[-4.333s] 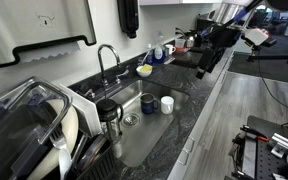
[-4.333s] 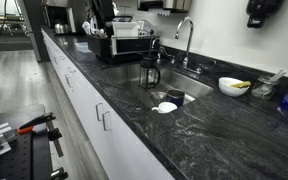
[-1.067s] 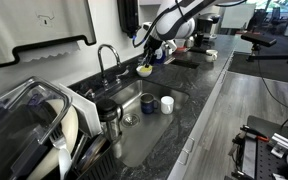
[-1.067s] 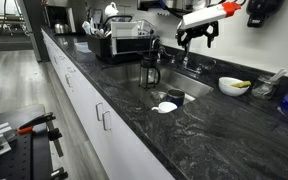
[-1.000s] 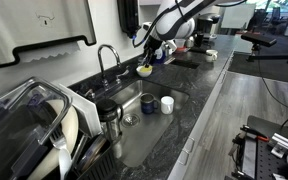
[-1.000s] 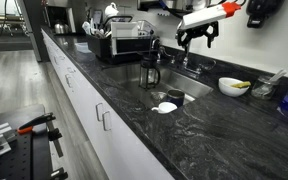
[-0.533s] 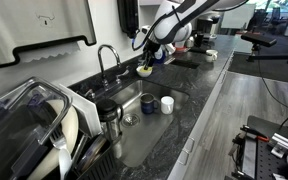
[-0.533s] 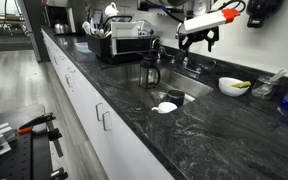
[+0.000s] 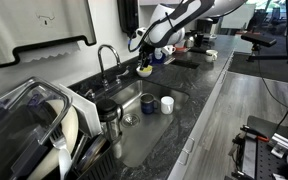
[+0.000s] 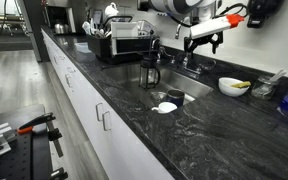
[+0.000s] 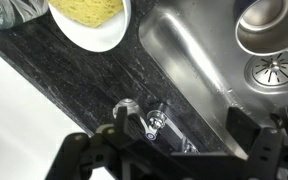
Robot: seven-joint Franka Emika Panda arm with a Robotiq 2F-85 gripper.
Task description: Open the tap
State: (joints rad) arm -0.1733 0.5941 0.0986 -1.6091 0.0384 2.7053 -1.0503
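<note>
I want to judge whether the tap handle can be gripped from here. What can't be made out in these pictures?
- Tap: in both exterior views the handles at its base are too small to tell how they are set.
- End effector: in the wrist view its fingers are dark blurs, cut off by the bottom edge.
- Gap between end effector and tap: no view settles it.

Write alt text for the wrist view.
Seen from above, the open gripper hangs over the tap, whose base and small handles sit on a dark stone counter beside a steel sink. A white bowl holding something yellow lies at the top edge.
</note>
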